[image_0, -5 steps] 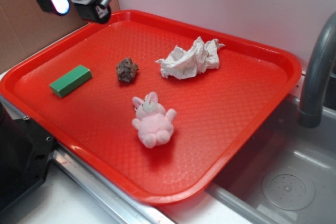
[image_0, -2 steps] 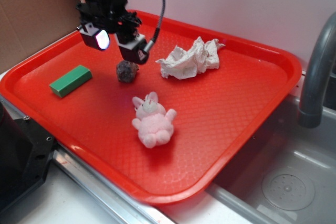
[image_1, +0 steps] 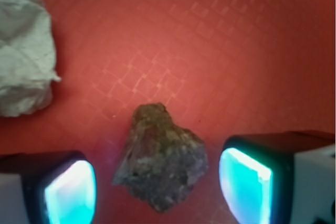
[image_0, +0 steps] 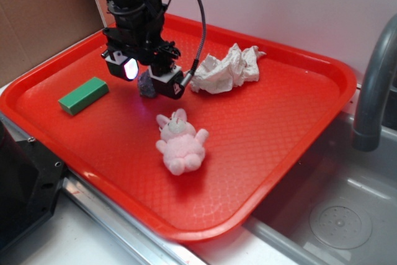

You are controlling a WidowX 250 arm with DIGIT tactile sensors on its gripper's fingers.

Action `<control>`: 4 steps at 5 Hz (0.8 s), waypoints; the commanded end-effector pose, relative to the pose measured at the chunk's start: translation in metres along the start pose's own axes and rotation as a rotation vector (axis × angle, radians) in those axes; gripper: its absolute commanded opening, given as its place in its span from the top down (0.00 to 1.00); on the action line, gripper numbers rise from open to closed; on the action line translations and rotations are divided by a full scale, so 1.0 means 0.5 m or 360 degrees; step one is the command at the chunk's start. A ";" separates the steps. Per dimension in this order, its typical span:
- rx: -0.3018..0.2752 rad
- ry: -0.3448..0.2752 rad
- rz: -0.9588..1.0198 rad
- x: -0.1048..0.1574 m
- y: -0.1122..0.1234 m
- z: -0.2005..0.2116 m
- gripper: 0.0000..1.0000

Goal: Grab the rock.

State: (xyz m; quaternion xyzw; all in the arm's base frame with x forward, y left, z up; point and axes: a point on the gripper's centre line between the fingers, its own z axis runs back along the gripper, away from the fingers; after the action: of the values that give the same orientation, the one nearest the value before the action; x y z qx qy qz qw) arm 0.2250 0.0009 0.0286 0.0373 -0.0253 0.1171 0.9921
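The rock (image_1: 161, 160) is a lumpy brown-grey stone lying on the red tray (image_0: 267, 134). In the exterior view a good part of the rock (image_0: 146, 85) shows between the fingers, its right side hidden by the right finger. My gripper (image_0: 151, 75) is low over the tray and open, its two glowing pads standing either side of the stone. In the wrist view the gripper (image_1: 157, 192) has the left pad (image_1: 68, 192) and right pad (image_1: 247, 182) each a small gap away from the rock, neither touching it.
A green block (image_0: 83, 95) lies at the tray's left. A crumpled white paper wad (image_0: 226, 69) sits just right of the gripper, also seen as the paper wad (image_1: 23, 51). A pink plush toy (image_0: 180, 142) lies nearer the front. A sink and grey faucet (image_0: 375, 85) are at right.
The gripper has come from the tray's far left corner to the rock and dropped down, so its open fingers now straddle the stone. The objects on the tray have not moved.
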 end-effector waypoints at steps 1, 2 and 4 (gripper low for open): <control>0.0014 -0.0015 0.0120 0.015 0.005 -0.009 1.00; 0.0022 -0.0005 0.0190 0.026 0.007 -0.016 1.00; 0.0080 0.0006 0.0002 0.021 -0.011 0.093 1.00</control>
State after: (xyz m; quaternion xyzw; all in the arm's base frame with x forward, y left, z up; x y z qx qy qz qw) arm 0.2264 -0.0063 0.0642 0.0658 0.0065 0.1245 0.9900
